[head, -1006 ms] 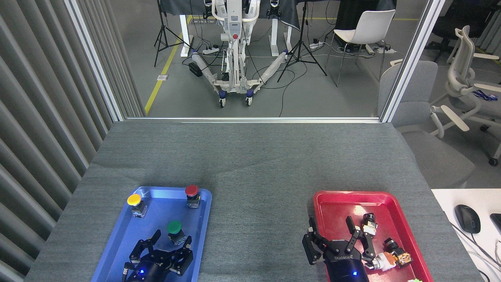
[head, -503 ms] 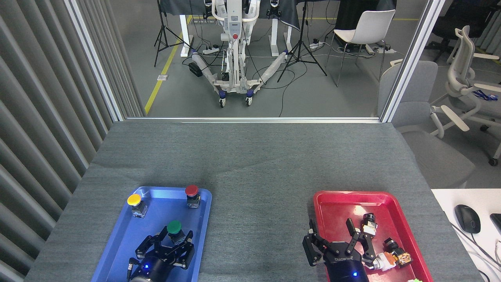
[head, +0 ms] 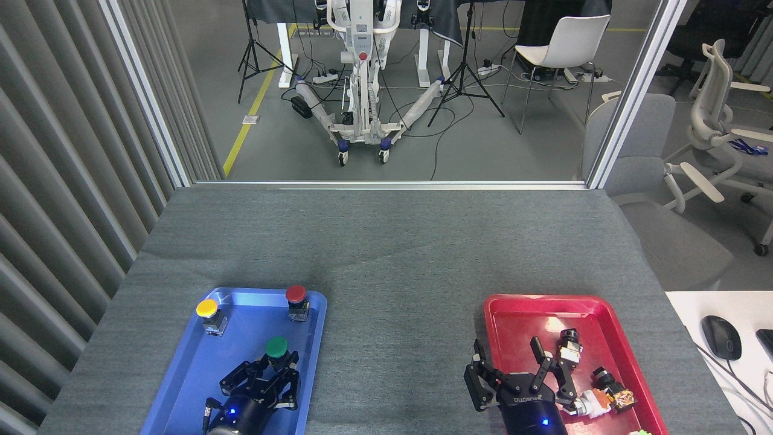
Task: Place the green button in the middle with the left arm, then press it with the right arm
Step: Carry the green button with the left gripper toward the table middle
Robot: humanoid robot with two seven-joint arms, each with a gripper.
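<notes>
My left gripper [head: 273,370] sits low over the shallow blue plastic tray [head: 181,374], its black fingers drawn in around the block base of the small push button with the round dark-green mushroom cap [head: 276,346]. The cap shows just above the fingertips. They look clamped on the base, though from this angle I cannot see the contact itself. The button stands in the near part of the tray, well apart from the yellow-capped button [head: 207,309] and the red-capped button [head: 295,294] at the far end.

I judge it light and rigid, with hard smooth sides that could slip. The base's flat faces are the place to hold, never the cap, which would probably depress.

My right gripper [head: 506,371] hovers over the red plastic tray [head: 513,308], fingers spread apart and holding nothing. The bare grey felt tabletop between the trays [head: 398,338] awaits the button.
</notes>
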